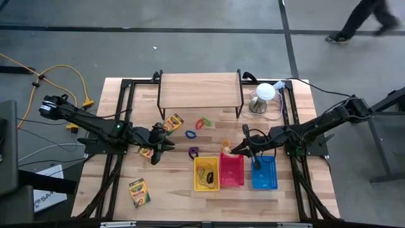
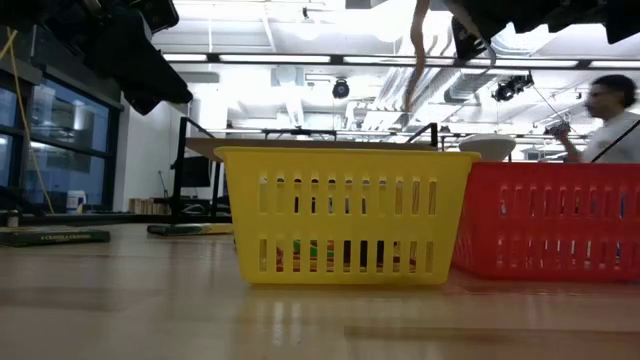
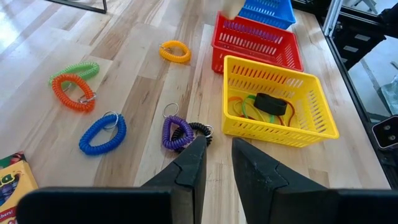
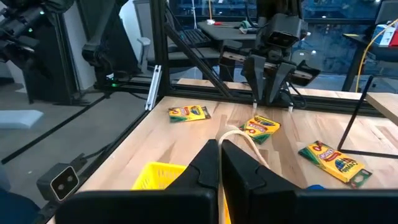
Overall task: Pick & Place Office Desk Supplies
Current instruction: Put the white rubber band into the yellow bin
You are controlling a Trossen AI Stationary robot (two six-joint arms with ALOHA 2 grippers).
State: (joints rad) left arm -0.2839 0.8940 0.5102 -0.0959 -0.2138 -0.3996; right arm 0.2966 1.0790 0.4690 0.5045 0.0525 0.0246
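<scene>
Right gripper [image 1: 241,149] over red basket [image 1: 231,170]

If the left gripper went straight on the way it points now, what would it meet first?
Most likely the purple coil keyring, lying just ahead of the left gripper and slightly to one side; past it stands the yellow basket. Depth is uncertain.

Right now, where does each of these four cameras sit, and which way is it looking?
High view: overhead, straight down on the wooden table and both arms.
Low view: at tabletop height, facing the yellow slotted plastic basket; arms overhead.
Left wrist view: past the left gripper toward that basket.
Right wrist view: past the shut right gripper, holding a tan rubber-band loop, toward the left arm.
All four views share the yellow basket.
</scene>
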